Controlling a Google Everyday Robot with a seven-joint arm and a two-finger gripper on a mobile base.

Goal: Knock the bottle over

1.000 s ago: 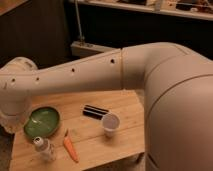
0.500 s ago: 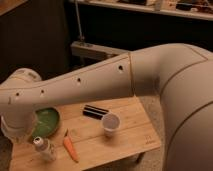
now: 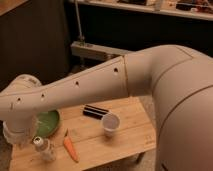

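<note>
Camera view: looks down past a big white arm (image 3: 100,82) stretched leftward over a wooden table (image 3: 130,142). Places the gripper (image 3: 17,136) at the lower left, low by the table's left end, largely hidden behind the wrist; cannot tell whether spread or closed. Finds the bottle (image 3: 45,148) upright near the table's front left corner, just right of the gripper, white cap up. Just beside it, a carrot (image 3: 71,149); behind, a green bowl (image 3: 49,123); further right, a black bar (image 3: 95,111) and a white paper cup (image 3: 110,124).
</note>
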